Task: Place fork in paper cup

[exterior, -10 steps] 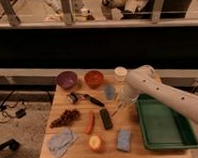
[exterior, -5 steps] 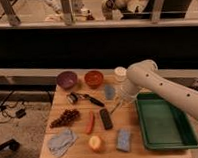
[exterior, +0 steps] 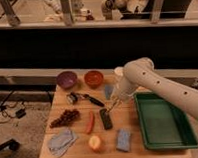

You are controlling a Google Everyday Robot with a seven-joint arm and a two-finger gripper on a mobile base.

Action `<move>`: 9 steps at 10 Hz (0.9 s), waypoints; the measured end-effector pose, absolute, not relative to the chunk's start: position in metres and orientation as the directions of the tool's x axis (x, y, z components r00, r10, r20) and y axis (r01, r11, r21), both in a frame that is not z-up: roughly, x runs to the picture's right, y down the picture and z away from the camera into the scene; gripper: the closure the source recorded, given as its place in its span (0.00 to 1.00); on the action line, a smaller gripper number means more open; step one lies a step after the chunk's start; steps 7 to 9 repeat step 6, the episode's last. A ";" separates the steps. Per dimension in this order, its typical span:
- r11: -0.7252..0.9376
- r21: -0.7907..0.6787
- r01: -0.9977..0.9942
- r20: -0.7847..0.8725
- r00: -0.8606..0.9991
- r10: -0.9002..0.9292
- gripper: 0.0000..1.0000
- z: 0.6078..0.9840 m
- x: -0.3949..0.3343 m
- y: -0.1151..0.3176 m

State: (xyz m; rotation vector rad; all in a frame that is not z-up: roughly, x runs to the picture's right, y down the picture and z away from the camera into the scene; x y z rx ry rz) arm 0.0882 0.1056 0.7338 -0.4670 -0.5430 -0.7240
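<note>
Arm: swung its white elbow up and toward the back since a second ago, so the bend now sits right by the cup.
Gripper: the robot's gripper (exterior: 115, 100) hangs well above the middle of the wooden table (exterior: 76, 152), just right of the blue-grey cup (exterior: 109, 91). It is closed to a narrow gap.
Fork: thin silver metal fork (exterior: 112, 107) slants down from the gripper toward 7 o'clock, tip near the top of the black remote-like bar (exterior: 105, 118). Looks carried, but I can't swear to it.
Paper cup: small cream paper cup (exterior: 119, 73) stands at the table's back edge, at 1 o'clock from the gripper, partly hidden by the arm.
Bowls: purple bowl (exterior: 66, 79) and orange bowl (exterior: 93, 78) side by side at the back.
Tray: green plastic tray (exterior: 165, 121) at 3 o'clock from the bar.
Other bits: black-handled utensil (exterior: 86, 98), dark grapes (exterior: 65, 117), red pepper (exterior: 90, 122), peach (exterior: 95, 142), blue sponge (exterior: 123, 140), grey-blue cloth (exterior: 62, 141).
</note>
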 end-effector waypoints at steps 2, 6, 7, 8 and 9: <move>0.659 -0.209 0.722 0.609 0.624 -0.490 1.00 0.734 0.087 0.105; 0.659 -0.209 0.723 0.610 0.623 -0.490 1.00 0.734 0.087 0.105; 0.659 -0.209 0.723 0.610 0.623 -0.490 1.00 0.734 0.087 0.105; 0.659 -0.209 0.723 0.610 0.623 -0.490 1.00 0.734 0.087 0.105; 0.659 -0.209 0.723 0.610 0.623 -0.490 1.00 0.734 0.087 0.105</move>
